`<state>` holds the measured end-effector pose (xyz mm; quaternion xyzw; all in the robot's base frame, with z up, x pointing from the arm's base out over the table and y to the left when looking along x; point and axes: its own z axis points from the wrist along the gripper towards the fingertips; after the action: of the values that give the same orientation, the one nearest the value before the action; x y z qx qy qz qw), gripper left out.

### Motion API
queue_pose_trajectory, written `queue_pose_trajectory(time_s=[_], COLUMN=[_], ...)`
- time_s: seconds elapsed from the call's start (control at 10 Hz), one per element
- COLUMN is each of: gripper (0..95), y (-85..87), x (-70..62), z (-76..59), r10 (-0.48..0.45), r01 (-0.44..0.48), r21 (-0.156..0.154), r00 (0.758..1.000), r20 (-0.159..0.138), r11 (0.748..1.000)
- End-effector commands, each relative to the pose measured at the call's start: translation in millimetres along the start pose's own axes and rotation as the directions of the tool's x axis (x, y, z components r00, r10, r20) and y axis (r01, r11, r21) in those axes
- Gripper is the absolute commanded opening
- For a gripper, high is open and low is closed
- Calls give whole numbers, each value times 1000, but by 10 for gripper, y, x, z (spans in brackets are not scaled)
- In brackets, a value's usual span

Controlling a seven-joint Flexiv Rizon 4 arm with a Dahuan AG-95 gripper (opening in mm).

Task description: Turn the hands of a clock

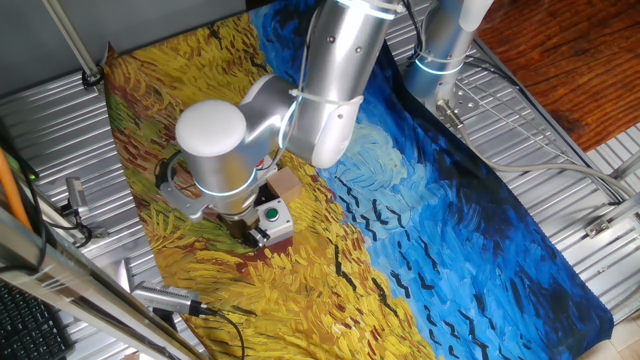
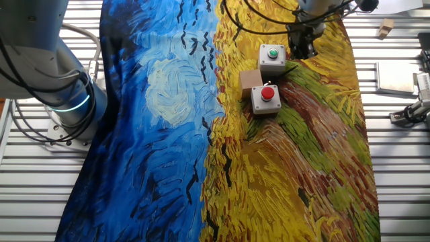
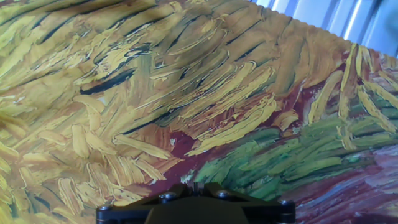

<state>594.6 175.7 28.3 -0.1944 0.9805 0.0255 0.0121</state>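
No clock and no C-clamp show in any view. My gripper hangs low over the yellow part of the painted cloth, close beside a grey box with a green button. In the other fixed view the gripper is just right of that green-button box. In the hand view the gripper has its jaws together with nothing between them, over bare cloth.
A grey box with a red button and a small wooden block lie next to the green-button box. A second arm's base stands left of the cloth. Metal parts and a plate lie on the slatted table at the right.
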Motion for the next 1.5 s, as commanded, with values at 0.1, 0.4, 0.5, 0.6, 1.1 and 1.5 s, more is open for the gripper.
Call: queue_pose_trajectory(time_s=[0.1, 0.4, 0.5, 0.6, 1.1, 1.5], gripper=[0, 0, 0, 0, 0, 0], y=[-56, -77, -78, -83, -412, -707], x=[0, 3, 2, 3, 100, 235], z=[21, 53, 61, 82, 47, -36], r10=[-12, -9, -9, -7, -52, -90], r01=[12, 9, 9, 7, 53, 90], r21=[-11, -12, -12, -13, -14, -14], r00=[1000, 1000, 1000, 1000, 999, 996], r20=[3, 5, 5, 6, 7, 9], r11=[1000, 1000, 1000, 1000, 999, 996])
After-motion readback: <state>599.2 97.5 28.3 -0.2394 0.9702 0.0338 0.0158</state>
